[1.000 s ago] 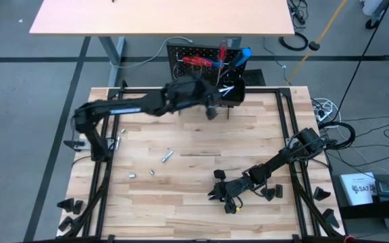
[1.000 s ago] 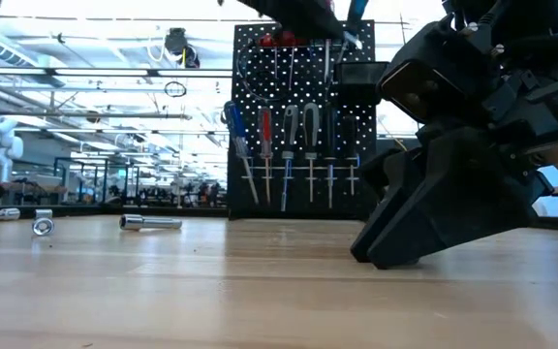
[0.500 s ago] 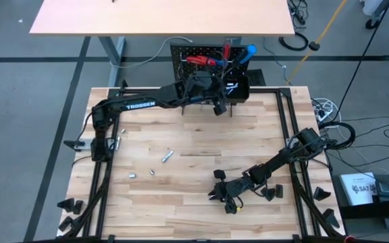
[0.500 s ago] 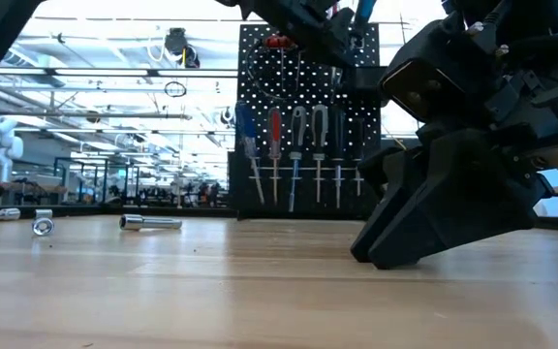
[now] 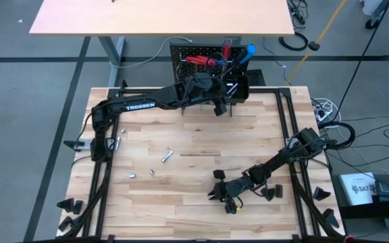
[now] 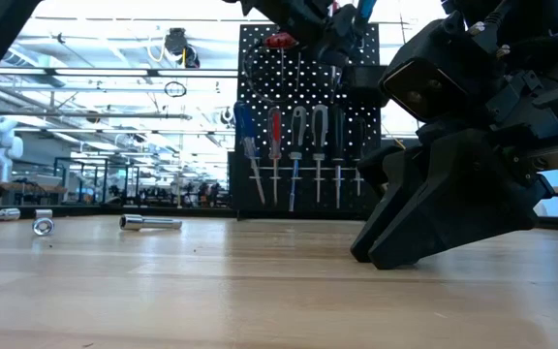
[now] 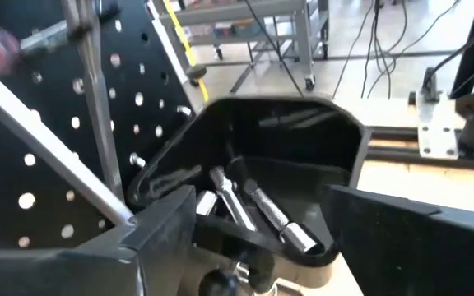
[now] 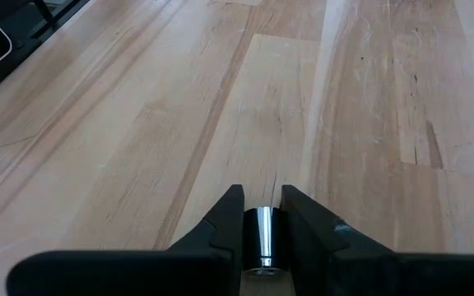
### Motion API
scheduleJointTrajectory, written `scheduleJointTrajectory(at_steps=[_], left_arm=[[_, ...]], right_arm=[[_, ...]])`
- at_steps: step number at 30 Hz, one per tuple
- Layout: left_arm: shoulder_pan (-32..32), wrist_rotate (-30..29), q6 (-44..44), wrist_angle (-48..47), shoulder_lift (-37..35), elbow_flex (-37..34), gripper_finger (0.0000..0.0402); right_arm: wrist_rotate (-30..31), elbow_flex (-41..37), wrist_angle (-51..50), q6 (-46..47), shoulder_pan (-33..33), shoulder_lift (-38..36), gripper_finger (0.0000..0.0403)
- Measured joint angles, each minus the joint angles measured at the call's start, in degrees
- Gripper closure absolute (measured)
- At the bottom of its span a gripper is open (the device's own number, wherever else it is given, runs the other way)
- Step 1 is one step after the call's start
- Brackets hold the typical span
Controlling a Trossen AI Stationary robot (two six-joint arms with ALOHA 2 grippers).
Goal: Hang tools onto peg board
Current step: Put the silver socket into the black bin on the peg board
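Left wrist view shows bits (image 7: 253, 205) inside the bin (image 7: 303, 148), left gripper (image 7: 262, 238) spread; right gripper (image 8: 260, 215) pinches a bit (image 8: 260, 238), base hidden.

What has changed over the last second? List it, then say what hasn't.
The left arm stretched toward the peg board, carrying the left gripper to the black bin, where its fingers opened; metal bits lie in the bin. The peg board shifted slightly. Unchanged: the right gripper, low on the table, shut on a metal bit; loose bits on the table.
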Motion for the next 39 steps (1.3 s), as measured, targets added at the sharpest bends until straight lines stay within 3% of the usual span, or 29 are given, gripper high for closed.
scheduleJointTrajectory(at_steps=[10,17,20,25,30,35,39], left_arm=[[-2.8,0.0,0.1,-5.4,-6.1,2.0,0.0129],[-10.7,-1.6,0.6,-23.1,-15.7,0.6,0.0128],[-14.9,-4.9,-1.9,-26.7,-19.6,-2.8,0.0128],[-21.3,-13.4,-8.7,-24.6,-27.5,-15.9,0.0128],[-27.7,-17.5,-15.0,-10.6,-34.1,-34.4,0.0128],[-33.0,-19.8,-18.1,18.4,-35.7,-55.4,0.0128],[-34.3,-19.2,-21.2,39.3,-32.7,-67.1,0.0128]], right_arm=[[-0.6,0.0,0.0,0.0,-0.1,0.0,0.0349],[-0.9,0.0,0.0,0.1,-0.1,0.0,0.0348],[-1.0,0.0,0.0,0.0,-0.1,0.0,0.0346],[-0.8,-0.2,1.3,-0.2,-0.1,0.1,0.0312],[0.1,-0.2,1.7,-1.5,0.5,-0.1,0.0263],[2.7,-0.2,1.8,-1.3,1.3,-0.6,0.0232],[3.1,-0.1,0.9,1.7,1.5,-0.6,0.0223]])
